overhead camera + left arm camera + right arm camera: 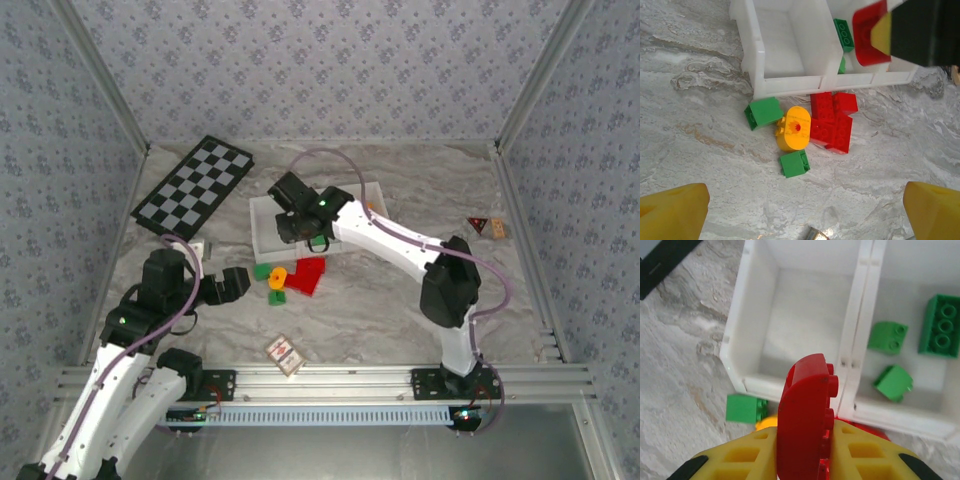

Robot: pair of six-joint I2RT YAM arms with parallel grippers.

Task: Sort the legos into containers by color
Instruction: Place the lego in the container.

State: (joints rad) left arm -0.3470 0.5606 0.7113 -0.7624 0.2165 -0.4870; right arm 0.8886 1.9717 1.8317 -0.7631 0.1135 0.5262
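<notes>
Grips red arched brick in right jaws over tray divider. Risks landing among green bricks if released off-centre. Holds left jaws wide open, empty, above desk.

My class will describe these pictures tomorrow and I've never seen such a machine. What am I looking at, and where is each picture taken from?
Two white robot arms sit at a table's near edge. One picture looks down from above; the others come from cameras on each wrist. The right end effector is shut on a red brick above the rim of a white tray, which holds green bricks. The left end effector is open beside loose red, yellow and green bricks.
</notes>
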